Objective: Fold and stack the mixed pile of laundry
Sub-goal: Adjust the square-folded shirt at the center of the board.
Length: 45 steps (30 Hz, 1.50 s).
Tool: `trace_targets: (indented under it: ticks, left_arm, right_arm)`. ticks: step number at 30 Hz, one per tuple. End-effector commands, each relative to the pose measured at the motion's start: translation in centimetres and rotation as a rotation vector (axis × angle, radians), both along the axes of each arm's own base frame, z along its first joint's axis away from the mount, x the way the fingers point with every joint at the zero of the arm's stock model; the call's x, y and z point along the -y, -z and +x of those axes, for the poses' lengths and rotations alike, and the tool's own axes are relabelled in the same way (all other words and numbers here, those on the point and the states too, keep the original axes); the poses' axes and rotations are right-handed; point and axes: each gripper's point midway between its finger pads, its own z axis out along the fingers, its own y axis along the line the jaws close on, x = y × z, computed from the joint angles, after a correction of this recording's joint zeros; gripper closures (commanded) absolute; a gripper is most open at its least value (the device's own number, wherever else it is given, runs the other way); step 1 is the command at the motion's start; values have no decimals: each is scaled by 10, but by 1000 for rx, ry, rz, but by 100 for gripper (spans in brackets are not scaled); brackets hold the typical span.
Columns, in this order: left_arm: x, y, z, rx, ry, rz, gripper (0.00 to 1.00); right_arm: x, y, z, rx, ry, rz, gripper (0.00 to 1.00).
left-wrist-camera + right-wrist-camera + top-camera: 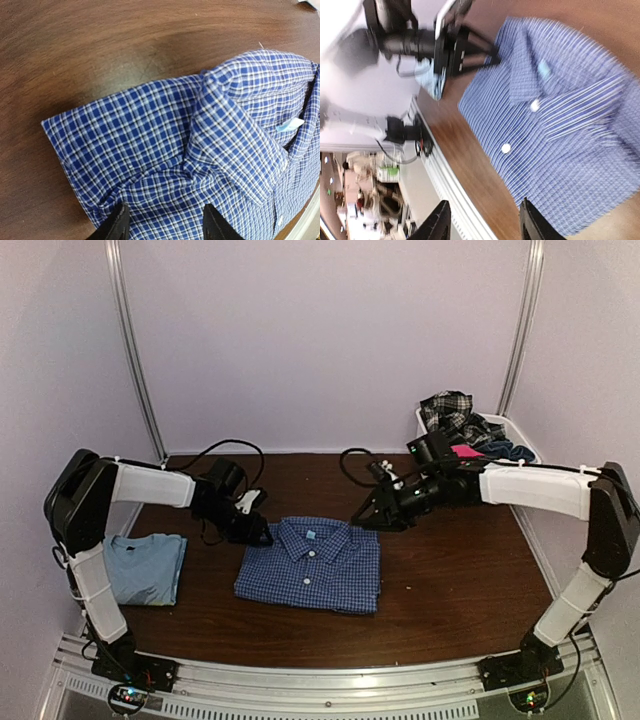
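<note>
Blue check shirt laid folded flat at mid-bench, collar toward the far edge.
A pale blue neck tag is seen inside the collar; no writing can be read. The button line is run far to near. The left gripper is held spread at the shirt's left shoulder. The right gripper is spread and empty by the shirt's far right corner.

Dark wooden surface, back edge.
A white basket stands at its far right corner; black cables loop along the back edge.
</note>
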Motion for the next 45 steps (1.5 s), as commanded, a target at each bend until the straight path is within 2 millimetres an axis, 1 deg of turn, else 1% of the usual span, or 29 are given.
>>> trace_targets:
  ticks: [1, 2, 4, 6, 8, 9, 11, 14, 16, 17, 19, 22, 23, 24, 25, 26, 27, 29, 30, 31, 33, 34, 35, 36, 37, 38, 40, 42, 45]
  left_arm:
    - [-1, -4, -1, 0, 37, -12, 48]
    - [0, -3, 0, -4, 39, -16, 48]
    - [2, 0, 1, -10, 38, -20, 48]
    - [3, 3, 2, -17, 36, -23, 48]
    - [4, 5, 2, -21, 37, -26, 48]
    - [4, 6, 2, -22, 36, -27, 48]
    - [3, 8, 2, -25, 32, -22, 47]
    - [3, 11, 2, -28, 26, -21, 47]
    - [3, 12, 2, -26, 25, -24, 47]
    - [2, 13, 2, -27, 22, -22, 47]
    - [2, 16, 1, -31, 21, -23, 47]
    - [1, 20, 3, -35, 11, -14, 46]
    - [1, 21, 3, -36, 9, -14, 46]
    - [2, 19, 4, -33, 10, -19, 46]
    - [3, 19, 4, -32, 10, -23, 46]
    - [3, 17, 5, -29, 8, -24, 46]
    - [3, 15, 6, -25, 5, -26, 46]
    - [4, 10, 5, -21, 6, -37, 46]
    - [5, 7, 5, -17, 6, -40, 46]
    - [4, 2, 5, -11, 3, -45, 46]
    - [4, -14, 6, 24, 1, -64, 44]
    - [2, -23, 6, 39, -8, -70, 43]
    - [-1, -31, 7, 54, -23, -80, 42]
    - [-5, -38, 8, 61, -41, -91, 40]
    - [-10, -48, 9, 78, -62, -108, 39]
    - [-17, -53, 10, 82, -88, -118, 38]
    - [-28, -56, 10, 78, -132, -135, 36]
    - [-35, -55, 9, 66, -151, -147, 34]
    - [-35, -39, 2, 17, -150, -147, 32]
  right_arm:
    - [81, 12, 58, 21, 313, -59, 52]
    - [91, 23, 63, 0, 346, -66, 52]
    - [101, 41, 74, -30, 395, -73, 50]
    - [97, 53, 82, -63, 404, -40, 43]
    - [92, 67, 90, -99, 417, -20, 31]
    - [88, 70, 93, -112, 422, 1, 27]
    - [84, 76, 100, -131, 435, 28, 25]
    - [75, 87, 105, -171, 434, 64, 25]
    - [65, 85, 108, -192, 417, 130, 29]
    - [58, 78, 110, -203, 405, 176, 31]
    - [42, 50, 112, -196, 362, 291, 36]
    - [22, -11, 108, -193, 285, 482, 45]
    - [19, -33, 103, -174, 262, 535, 49]
    - [17, -49, 100, -153, 247, 559, 52]
    - [18, -63, 97, -119, 240, 560, 53]
    - [21, -71, 95, -84, 240, 540, 53]
    - [25, -72, 94, -52, 253, 497, 53]
    - [37, -68, 93, 6, 281, 409, 53]
    - [45, -56, 95, 25, 309, 333, 52]
    - [60, -37, 100, 31, 365, 219, 50]
    - [101, 6, 107, 50, 475, -77, 48]
    - [118, 19, 108, 64, 502, -190, 48]
    - [130, 23, 108, 77, 513, -266, 47]
    - [135, 21, 108, 99, 515, -295, 47]
    - [131, 10, 106, 128, 499, -267, 48]
    - [124, 3, 103, 141, 480, -230, 49]
    - [102, -2, 89, 123, 404, -171, 51]
    - [74, 5, 68, 81, 304, -152, 52]
    - [38, 22, 43, 52, 190, -162, 53]
